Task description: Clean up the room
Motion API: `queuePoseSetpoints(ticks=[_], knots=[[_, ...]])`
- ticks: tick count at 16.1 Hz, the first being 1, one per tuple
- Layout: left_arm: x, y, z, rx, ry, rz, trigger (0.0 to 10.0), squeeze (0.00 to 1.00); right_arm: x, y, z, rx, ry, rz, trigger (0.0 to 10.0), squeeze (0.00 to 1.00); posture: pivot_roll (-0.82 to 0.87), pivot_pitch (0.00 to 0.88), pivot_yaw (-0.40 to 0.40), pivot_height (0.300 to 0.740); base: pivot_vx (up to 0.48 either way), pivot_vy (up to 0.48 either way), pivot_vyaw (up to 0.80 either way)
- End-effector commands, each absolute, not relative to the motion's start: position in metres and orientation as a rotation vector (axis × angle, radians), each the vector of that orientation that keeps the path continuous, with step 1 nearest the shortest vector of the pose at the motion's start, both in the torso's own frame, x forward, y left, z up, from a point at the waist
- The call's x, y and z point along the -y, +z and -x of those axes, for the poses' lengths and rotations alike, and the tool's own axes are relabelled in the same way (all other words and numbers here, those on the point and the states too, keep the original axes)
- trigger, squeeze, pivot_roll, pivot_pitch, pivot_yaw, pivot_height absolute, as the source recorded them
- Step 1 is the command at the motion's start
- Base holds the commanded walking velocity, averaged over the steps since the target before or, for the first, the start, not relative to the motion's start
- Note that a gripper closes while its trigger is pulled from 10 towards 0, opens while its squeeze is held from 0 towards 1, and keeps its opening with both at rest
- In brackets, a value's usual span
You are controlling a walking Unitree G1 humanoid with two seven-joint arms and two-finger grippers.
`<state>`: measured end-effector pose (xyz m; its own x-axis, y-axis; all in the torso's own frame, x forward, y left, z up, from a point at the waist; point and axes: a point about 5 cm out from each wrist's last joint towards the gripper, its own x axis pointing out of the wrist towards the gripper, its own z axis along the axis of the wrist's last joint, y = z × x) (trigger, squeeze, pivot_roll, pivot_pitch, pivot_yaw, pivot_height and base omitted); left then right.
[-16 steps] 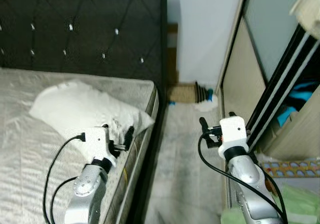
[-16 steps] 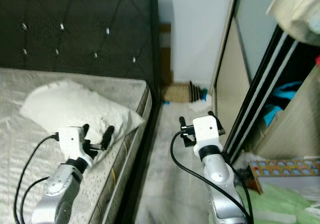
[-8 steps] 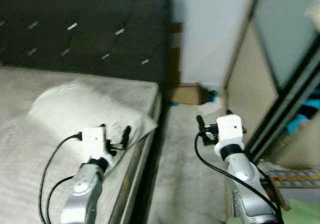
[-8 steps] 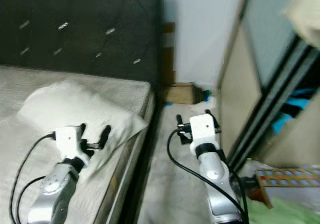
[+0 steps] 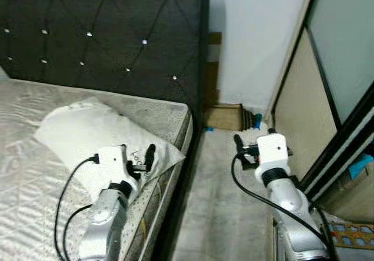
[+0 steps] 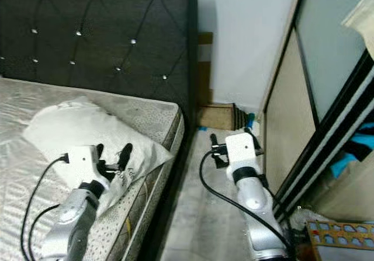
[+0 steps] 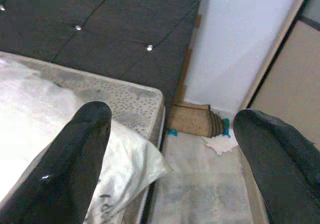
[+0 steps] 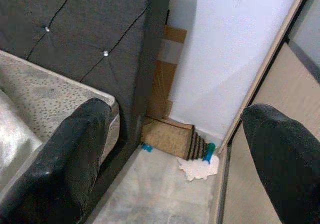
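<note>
bed (image 5: 35, 173) cut off at left edge; wardrobe (image 5: 345, 68) interior mostly cropped, blue item (image 6: 350, 151) there possibly fabric.

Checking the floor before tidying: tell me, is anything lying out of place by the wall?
Yes. A crumpled white scrap lies on the floor beside a brown cardboard piece wedged in the corner past the bed.

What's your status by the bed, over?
Left end effector open over the pillow. Right end effector open above the aisle floor. Litter pile ahead by the wall.
</note>
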<state>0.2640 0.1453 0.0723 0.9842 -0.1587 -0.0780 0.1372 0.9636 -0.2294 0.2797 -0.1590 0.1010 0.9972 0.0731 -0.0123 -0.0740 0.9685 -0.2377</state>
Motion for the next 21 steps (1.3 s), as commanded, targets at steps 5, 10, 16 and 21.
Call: queuePoseSetpoints(ticks=[5,10,16,21], knots=[[-0.1443,0.0725,-0.2662,-0.106,-0.150,0.229,10.0,0.00,0.1591,0.1046,-0.2820,0.012,0.082,0.240,10.0,0.00,-0.17,0.000,0.056,0.740,0.000,0.268,0.00],[-0.1434,0.0723,-0.2659,-0.105,-0.153,0.226,10.0,0.00,0.1589,0.1042,-0.2813,0.010,0.087,0.246,10.0,0.00,-0.17,0.000,0.054,0.740,0.000,0.000,0.00],[-0.1433,0.0718,-0.2641,-0.093,-0.169,0.223,10.0,0.00,0.1592,0.1039,-0.2807,0.009,0.092,0.251,10.0,0.00,-0.17,0.000,0.050,0.740,0.000,0.000,0.00],[-0.1437,0.0724,-0.2624,-0.084,-0.184,0.211,10.0,0.00,0.1583,0.1026,-0.2806,0.001,0.092,0.248,10.0,0.00,-0.16,0.000,0.050,0.740,0.000,0.000,-0.16]])
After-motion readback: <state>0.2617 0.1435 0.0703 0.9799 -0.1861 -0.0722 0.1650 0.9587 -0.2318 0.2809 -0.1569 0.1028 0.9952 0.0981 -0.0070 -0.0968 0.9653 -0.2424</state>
